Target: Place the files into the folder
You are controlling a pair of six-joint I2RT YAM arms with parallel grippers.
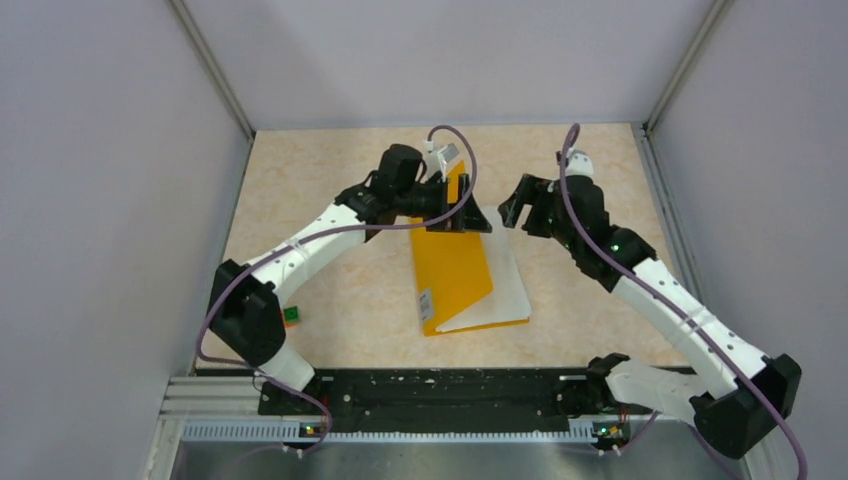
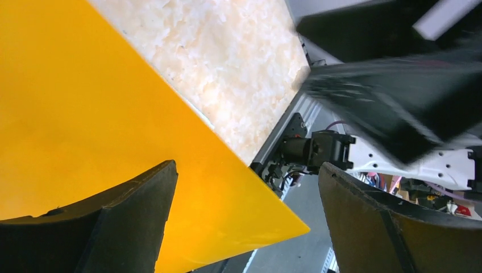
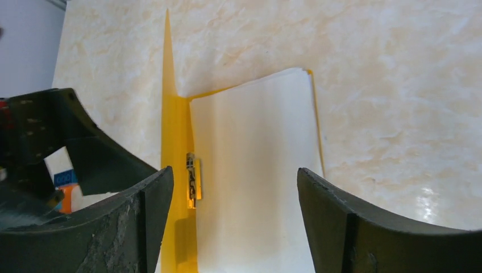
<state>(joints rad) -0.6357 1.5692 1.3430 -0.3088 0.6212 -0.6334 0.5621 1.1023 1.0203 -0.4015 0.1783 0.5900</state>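
Observation:
The orange folder (image 1: 450, 265) lies mid-table with its cover raised along the left side. The white files (image 1: 508, 290) lie on its lower leaf, to the right of the cover. My left gripper (image 1: 468, 215) is at the folder's far edge. In the left wrist view the orange cover (image 2: 85, 114) stands in front of the wide-open jaws of my left gripper (image 2: 247, 166), close to the left finger and apart from the right one. My right gripper (image 1: 512, 210) hovers open just right of it. From its wrist, my right gripper (image 3: 234, 170) looks down on the files (image 3: 256, 170), with the cover (image 3: 168, 85) standing edge-on.
A small green block (image 1: 291, 314) lies by the left arm's base link. Grey walls close in the table on the left, back and right. A black rail (image 1: 440, 390) runs along the near edge. The left arm's dark wrist (image 3: 57, 142) shows beside the raised cover.

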